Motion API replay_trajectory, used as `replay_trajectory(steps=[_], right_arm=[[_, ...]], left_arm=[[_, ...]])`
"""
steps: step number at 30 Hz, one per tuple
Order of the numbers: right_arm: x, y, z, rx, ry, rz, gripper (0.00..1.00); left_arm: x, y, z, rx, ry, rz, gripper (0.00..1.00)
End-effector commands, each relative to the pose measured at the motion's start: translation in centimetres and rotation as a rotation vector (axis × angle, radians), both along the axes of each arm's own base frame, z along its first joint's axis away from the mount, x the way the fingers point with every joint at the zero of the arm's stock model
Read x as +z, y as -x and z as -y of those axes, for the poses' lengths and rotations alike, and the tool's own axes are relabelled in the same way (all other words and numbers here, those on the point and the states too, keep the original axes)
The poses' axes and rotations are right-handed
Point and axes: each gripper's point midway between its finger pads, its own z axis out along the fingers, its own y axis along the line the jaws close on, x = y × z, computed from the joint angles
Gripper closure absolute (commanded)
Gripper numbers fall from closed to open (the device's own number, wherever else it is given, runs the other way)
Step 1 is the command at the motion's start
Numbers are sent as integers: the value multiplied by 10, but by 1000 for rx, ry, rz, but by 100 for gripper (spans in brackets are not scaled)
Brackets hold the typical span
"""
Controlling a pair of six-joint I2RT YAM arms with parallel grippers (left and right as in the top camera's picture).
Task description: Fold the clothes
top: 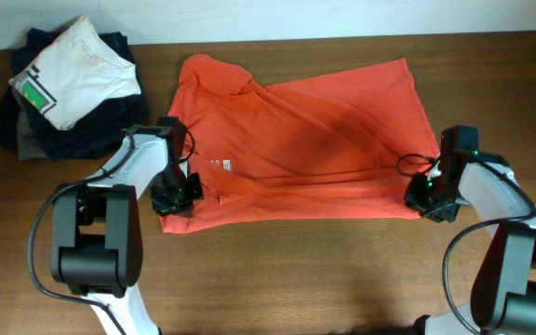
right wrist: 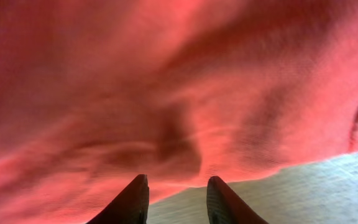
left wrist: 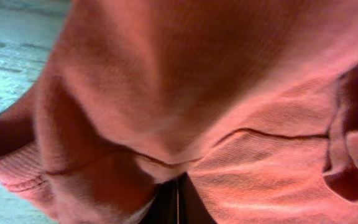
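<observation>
A broad brown wood-grain bench (top: pixel 296 279) fills nearly the whole room as I see it, its far edge meeting a plain off-white strip (top: pixel 342 17), wall or floor I cannot tell, under soft, even light that leaves only faint shadows.

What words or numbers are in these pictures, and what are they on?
Nothing here can be read.
White mark on the orange shirt: too small and blurred to read from overhead.
Green patch on the white shirt: no letters can be made out.
Both wrist views: only orange cloth, with no writing showing.
</observation>
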Motion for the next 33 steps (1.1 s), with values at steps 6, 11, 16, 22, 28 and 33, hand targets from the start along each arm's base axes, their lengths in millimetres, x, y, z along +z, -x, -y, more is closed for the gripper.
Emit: replay_trajectory(steps=[6,11,16,22,28,33], right_arm=[[-7,13,15,-22,96,-42,96],[-10,29,16,-73,108,-108,96],[-5,60,33,-196,226,-232,96],[23,52,29,-210,102,-132,96],[15,11,-6,-58,-97,26,80],[-29,19,-12,-65,-105,-113,96]], left_arm=[[-10,37,-49,184,-120,-146,99],[-2,55,-53,194,-127,-225,99],[4,61,-60,204,-174,-242,99],[95,43,-75,276,-253,109,99],[48,30,-7,84,-28,162,99],[-5,32,-8,83,-44,69,99]])
